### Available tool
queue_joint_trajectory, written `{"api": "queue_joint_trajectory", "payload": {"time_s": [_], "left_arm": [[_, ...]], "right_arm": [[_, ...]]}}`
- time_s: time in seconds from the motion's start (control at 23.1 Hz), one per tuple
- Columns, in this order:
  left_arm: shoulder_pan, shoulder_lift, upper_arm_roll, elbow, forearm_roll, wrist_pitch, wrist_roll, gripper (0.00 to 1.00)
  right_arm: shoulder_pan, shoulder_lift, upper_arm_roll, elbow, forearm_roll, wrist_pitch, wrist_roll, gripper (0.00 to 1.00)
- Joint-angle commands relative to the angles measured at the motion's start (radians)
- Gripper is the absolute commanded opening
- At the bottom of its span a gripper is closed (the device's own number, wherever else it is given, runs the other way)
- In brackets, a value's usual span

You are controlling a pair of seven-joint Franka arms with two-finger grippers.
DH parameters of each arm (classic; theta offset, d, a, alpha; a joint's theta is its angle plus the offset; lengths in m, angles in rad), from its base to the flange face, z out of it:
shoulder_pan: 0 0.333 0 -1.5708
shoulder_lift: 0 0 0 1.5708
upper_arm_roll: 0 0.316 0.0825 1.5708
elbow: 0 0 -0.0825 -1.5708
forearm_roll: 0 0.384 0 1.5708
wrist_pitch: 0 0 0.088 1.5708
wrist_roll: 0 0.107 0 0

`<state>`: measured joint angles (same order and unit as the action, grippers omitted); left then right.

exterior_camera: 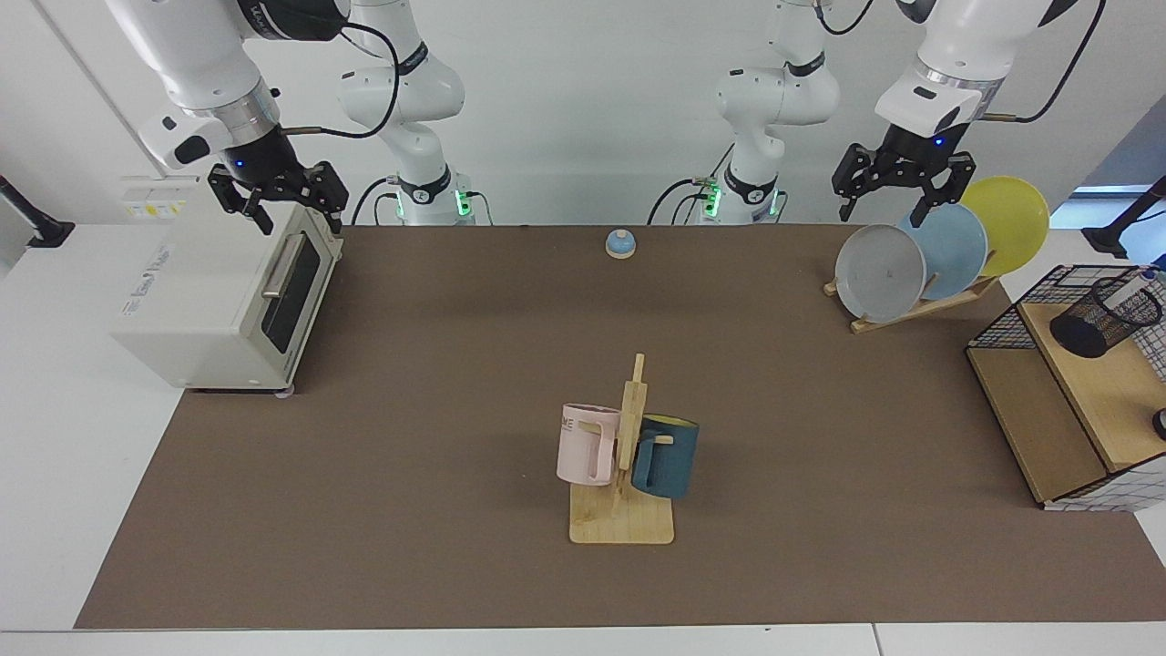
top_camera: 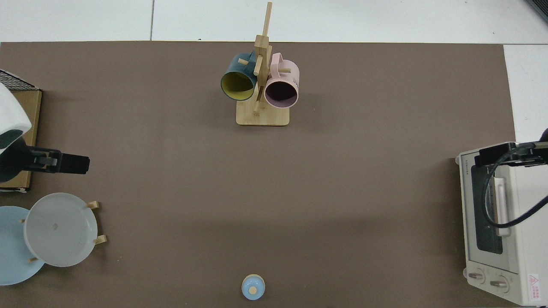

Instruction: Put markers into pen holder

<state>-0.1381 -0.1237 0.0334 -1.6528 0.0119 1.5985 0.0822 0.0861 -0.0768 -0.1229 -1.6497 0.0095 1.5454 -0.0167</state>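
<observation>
Layout as I see it in the facing view: mug stand (exterior_camera: 622,510) sits centre-front on the desk (exterior_camera: 437,383), one mug (exterior_camera: 586,444) hung on its left side, another mug (exterior_camera: 666,456) on its right. Bell (exterior_camera: 620,243) centre-back. Toaster oven (exterior_camera: 223,292) at the left edge. Plate rack (exterior_camera: 920,305) back-right, three plates (exterior_camera: 880,273) leaning in it. Wire rack (exterior_camera: 1066,401) far right, pen holder (exterior_camera: 1102,316) on its upper shelf. Left pincer (exterior_camera: 897,191) hangs above the plates, right pincer (exterior_camera: 278,196) above the oven's back corner.
</observation>
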Motion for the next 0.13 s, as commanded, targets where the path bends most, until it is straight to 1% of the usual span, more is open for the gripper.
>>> {"api": "queue_joint_trajectory", "payload": {"time_s": [0.0, 0.09], "left_arm": [[0.011, -0.011, -0.02, 0.005, 0.006, -0.014, 0.01, 1.0], [0.008, -0.016, -0.02, 0.001, 0.013, -0.017, 0.007, 1.0]], "right_arm": [[-0.02, -0.018, 0.003, -0.031, -0.009, 0.059, -0.02, 1.0], [-0.019, -0.018, 0.003, -0.031, -0.009, 0.062, -0.026, 1.0]]}}
